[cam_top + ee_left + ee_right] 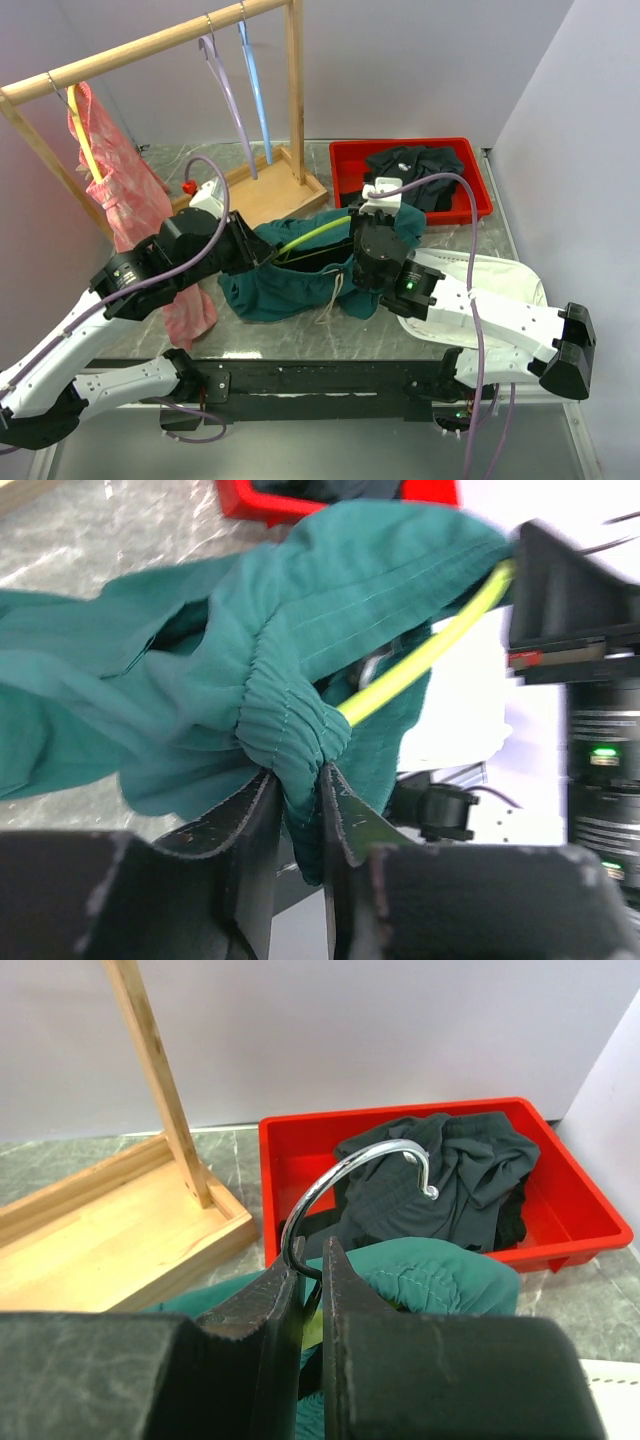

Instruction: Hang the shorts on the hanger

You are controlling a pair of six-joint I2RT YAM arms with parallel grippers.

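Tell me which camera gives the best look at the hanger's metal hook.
Right wrist. The hook curves up in full against the red bin, its stem pinched in the right gripper. The top external view hides it behind that gripper, showing only the hanger's green bar; the left wrist view likewise shows just the bar.

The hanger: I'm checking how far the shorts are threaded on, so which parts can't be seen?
Top view: the shorts cover most of the hanger; two lime stretches show.
Right wrist: the right gripper and fabric hide almost everything below the hook.
Left wrist: the bar's lower end vanishes behind the waistband in the left gripper.
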